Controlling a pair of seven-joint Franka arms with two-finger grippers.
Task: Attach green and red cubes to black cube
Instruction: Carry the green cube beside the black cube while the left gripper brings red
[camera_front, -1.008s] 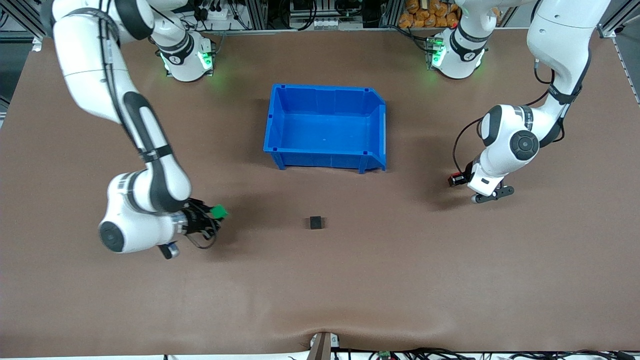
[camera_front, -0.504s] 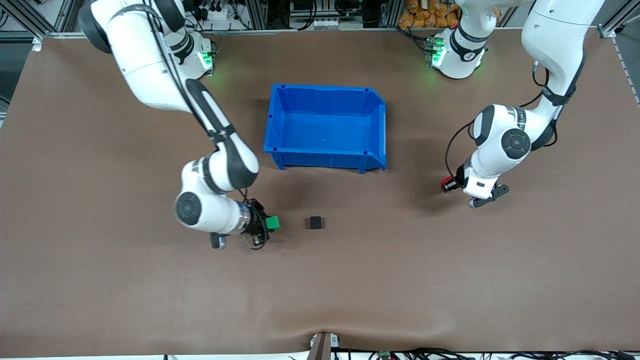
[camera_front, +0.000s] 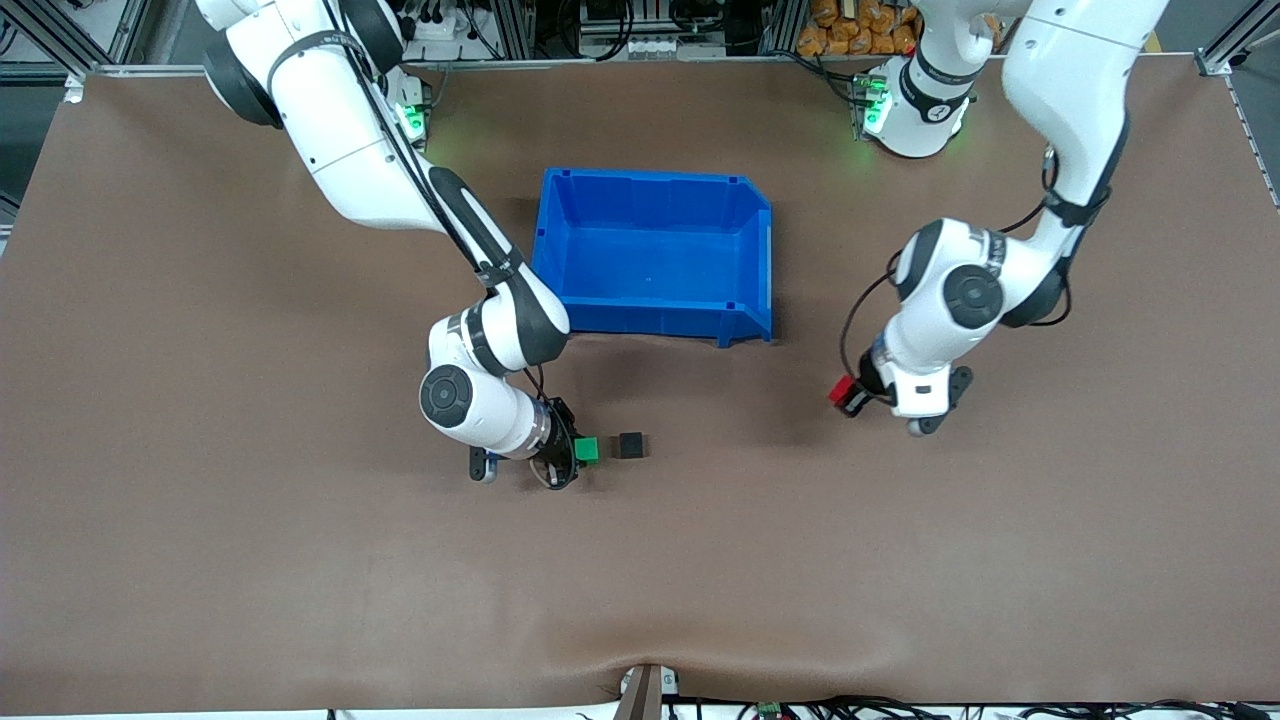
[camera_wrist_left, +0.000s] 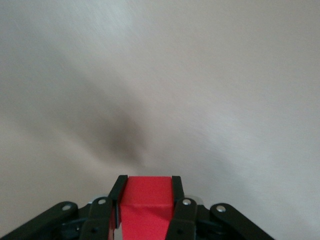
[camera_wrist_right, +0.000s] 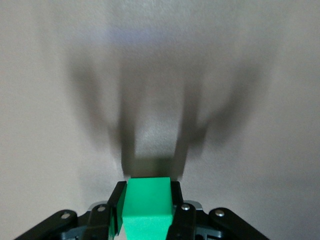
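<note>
The black cube (camera_front: 631, 445) lies on the brown table, nearer to the front camera than the blue bin. My right gripper (camera_front: 583, 451) is shut on the green cube (camera_front: 587, 450), low over the table just beside the black cube on the side of the right arm's end, with a small gap between them. In the right wrist view the green cube (camera_wrist_right: 147, 205) sits clamped between the black fingers (camera_wrist_right: 176, 196). My left gripper (camera_front: 848, 393) is shut on the red cube (camera_front: 841, 392), held over bare table toward the left arm's end. The red cube (camera_wrist_left: 146, 206) fills the jaws in the left wrist view.
A blue bin (camera_front: 760, 245) with nothing in it stands mid-table, farther from the front camera than the black cube. The brown table mat (camera_front: 700, 560) spreads wide around the cubes. The two arm bases stand at the table's edge farthest from the front camera.
The right arm swung the green cube across the table until it came close beside the black cube. The left arm carried the red cube toward the table's middle.
</note>
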